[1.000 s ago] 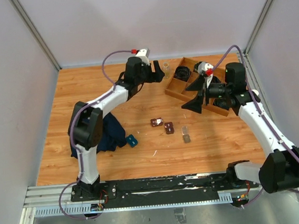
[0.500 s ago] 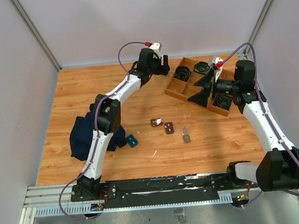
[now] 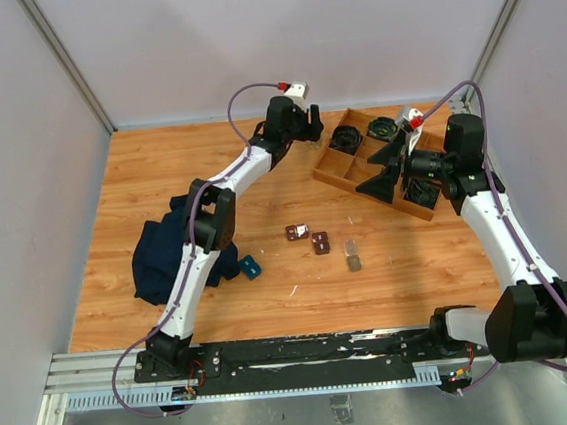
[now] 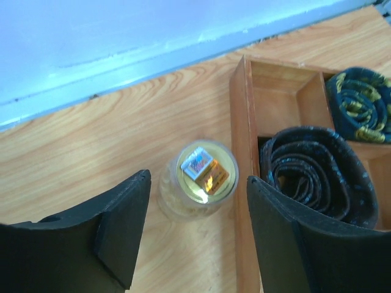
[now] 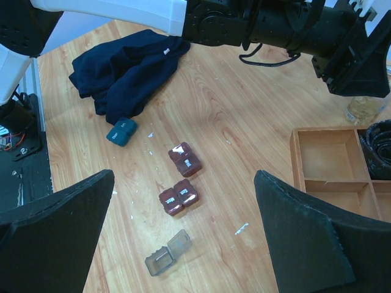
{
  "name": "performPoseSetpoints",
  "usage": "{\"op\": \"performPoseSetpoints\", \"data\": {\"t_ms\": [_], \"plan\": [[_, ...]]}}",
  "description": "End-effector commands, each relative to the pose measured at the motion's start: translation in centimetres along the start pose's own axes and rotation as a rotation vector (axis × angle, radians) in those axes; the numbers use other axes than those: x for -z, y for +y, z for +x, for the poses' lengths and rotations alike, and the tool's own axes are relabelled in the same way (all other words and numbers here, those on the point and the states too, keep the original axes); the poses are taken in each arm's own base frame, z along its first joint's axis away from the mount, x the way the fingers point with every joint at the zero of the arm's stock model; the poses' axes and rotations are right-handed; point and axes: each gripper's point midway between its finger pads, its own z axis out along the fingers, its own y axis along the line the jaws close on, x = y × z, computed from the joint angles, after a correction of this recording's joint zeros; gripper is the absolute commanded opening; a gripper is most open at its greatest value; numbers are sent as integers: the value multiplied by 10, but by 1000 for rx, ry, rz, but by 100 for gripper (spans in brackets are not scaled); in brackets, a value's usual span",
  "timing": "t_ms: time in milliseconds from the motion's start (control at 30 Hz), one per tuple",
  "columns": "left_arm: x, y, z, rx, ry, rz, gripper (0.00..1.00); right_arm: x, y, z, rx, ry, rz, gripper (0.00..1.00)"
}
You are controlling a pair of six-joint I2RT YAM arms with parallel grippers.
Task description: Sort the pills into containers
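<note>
Left gripper [image 4: 197,183], at the far edge of the wooden table [image 3: 160,184], stands with its jaws apart on either side of a small clear round plastic cup [image 4: 174,198]. The left wrist view shows table surface between each black finger [image 4: 125,226] and the cup wall, so nothing is gripped. On top of the cup lie two small square pieces [image 4: 204,171], one silvery and one orange-gold. The cup stands just beside the outer wall of a large wooden divided tray [image 4: 239,122], whose nearest compartments hold coiled dark strips of fabric [image 4: 311,174].

Right gripper [image 3: 382,166] hangs above that tray with its jaws spread wide and empty, facing the table's middle.

Two tiny dark-brown square boxes [image 5: 185,159] [image 5: 178,197] with pale marks on top lie near each other at mid-table, well apart from the cup. Near them lies a small clear grey box [image 5: 166,253] with its lid open. A teal box [image 5: 121,132] lies toward the left arm's side, next to a crumpled navy cloth [image 5: 122,73].
</note>
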Motion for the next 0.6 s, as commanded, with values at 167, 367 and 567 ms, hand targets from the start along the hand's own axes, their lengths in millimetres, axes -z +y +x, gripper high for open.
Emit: {"op": "performPoseSetpoints", "data": {"t_ms": [167,367,567], "plan": [[-18,-1,-28,10,-142,7,61,7,-1,-19,29,-35,-7,99],[-20,-4,-29,-3,-150,26,52,8,0,-20,29,-39,-9,99],[-10,-8,-53,-40,-179,25,20,8,-1,-18,22,-37,-10,99]]}}
